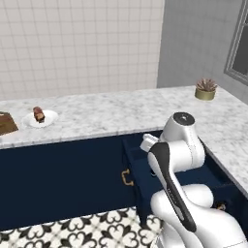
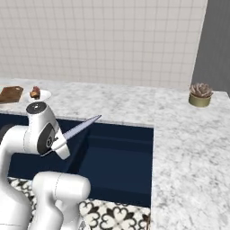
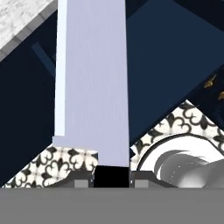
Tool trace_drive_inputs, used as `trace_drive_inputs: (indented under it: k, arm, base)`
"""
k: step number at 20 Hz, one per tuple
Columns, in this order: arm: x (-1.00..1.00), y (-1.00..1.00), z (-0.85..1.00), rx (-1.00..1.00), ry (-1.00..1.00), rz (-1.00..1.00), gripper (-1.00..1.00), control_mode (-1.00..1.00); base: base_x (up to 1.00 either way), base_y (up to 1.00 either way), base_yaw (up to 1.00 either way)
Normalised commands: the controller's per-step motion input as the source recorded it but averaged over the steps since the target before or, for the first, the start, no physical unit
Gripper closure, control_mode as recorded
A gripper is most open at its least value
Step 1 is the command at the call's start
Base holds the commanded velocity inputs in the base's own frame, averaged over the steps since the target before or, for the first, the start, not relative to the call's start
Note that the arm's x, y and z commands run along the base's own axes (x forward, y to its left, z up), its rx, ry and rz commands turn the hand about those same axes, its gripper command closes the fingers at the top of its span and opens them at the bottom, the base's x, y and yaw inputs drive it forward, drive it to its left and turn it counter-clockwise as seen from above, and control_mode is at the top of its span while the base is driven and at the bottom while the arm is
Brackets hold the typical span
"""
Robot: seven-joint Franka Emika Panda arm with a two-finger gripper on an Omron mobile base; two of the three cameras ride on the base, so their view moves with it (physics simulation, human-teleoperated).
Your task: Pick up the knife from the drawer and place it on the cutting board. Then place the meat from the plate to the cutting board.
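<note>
My gripper [image 3: 112, 178] is shut on the black handle of the knife [image 3: 92, 87], whose broad silver-grey blade runs up the hand view. In the right base view the knife [image 2: 81, 126] juts up and to the right from the hand, above the open navy drawer [image 2: 117, 157]. The drawer [image 1: 140, 167] stands pulled out, its brass handle on the front. On the counter to the far left lie the brown cutting board [image 1: 6, 123] [image 2: 11, 93] and the white plate [image 1: 48, 119] [image 2: 44, 95], which holds the reddish meat [image 1: 38, 114] [image 2: 35, 93].
A marble counter [image 1: 111, 114] runs along the tiled wall and turns the corner on the right. A small potted plant [image 1: 206, 89] [image 2: 201, 94] stands near that corner. Patterned floor tiles [image 2: 117, 213] lie below the drawer. My own arm stands in front of the drawer.
</note>
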Motion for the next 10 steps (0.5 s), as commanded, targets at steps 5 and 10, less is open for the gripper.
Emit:
trace_drive_inputs:
  k: [5,10]
  arm:
    - [0.00,0.00,0.00,0.00,0.00,0.00,1.00,1.00]
    - [0.00,0.00,0.00,0.00,0.00,0.00,1.00,1.00]
  base:
    - [0.00,1.00,0.20]
    - [0.13,1.00,0.14]
